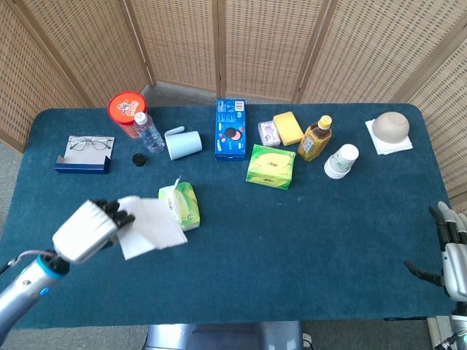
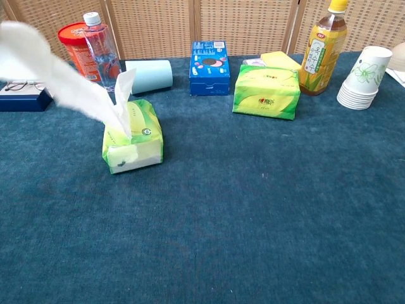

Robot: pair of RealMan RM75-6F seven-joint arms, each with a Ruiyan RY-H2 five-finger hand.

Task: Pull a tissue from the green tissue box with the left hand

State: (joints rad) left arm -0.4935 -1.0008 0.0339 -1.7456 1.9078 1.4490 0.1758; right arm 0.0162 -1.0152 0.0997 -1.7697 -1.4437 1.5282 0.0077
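The green tissue pack (image 1: pixel 182 205) lies left of the table's middle and shows in the chest view as the green tissue pack (image 2: pixel 134 134). My left hand (image 1: pixel 86 232) is raised to the pack's front left and holds a white tissue (image 1: pixel 149 227). In the chest view the tissue (image 2: pixel 57 79) stretches from the upper left edge down to the pack's top slot, where another tissue (image 2: pixel 124 83) sticks up. The left hand is out of the chest view. At the right edge of the head view my right hand (image 1: pixel 451 251) hovers above the table's right edge, holding nothing, fingers apart.
A second green tissue box (image 1: pixel 271 166) lies mid-table near a blue box (image 1: pixel 229 128). A light blue cup (image 1: pixel 184 143), a water bottle (image 1: pixel 149 132), a red tub (image 1: pixel 125 106) and glasses on a case (image 1: pixel 86 152) stand behind the pack. A tea bottle (image 1: pixel 316 138) and paper cups (image 1: pixel 341 160) stand right.
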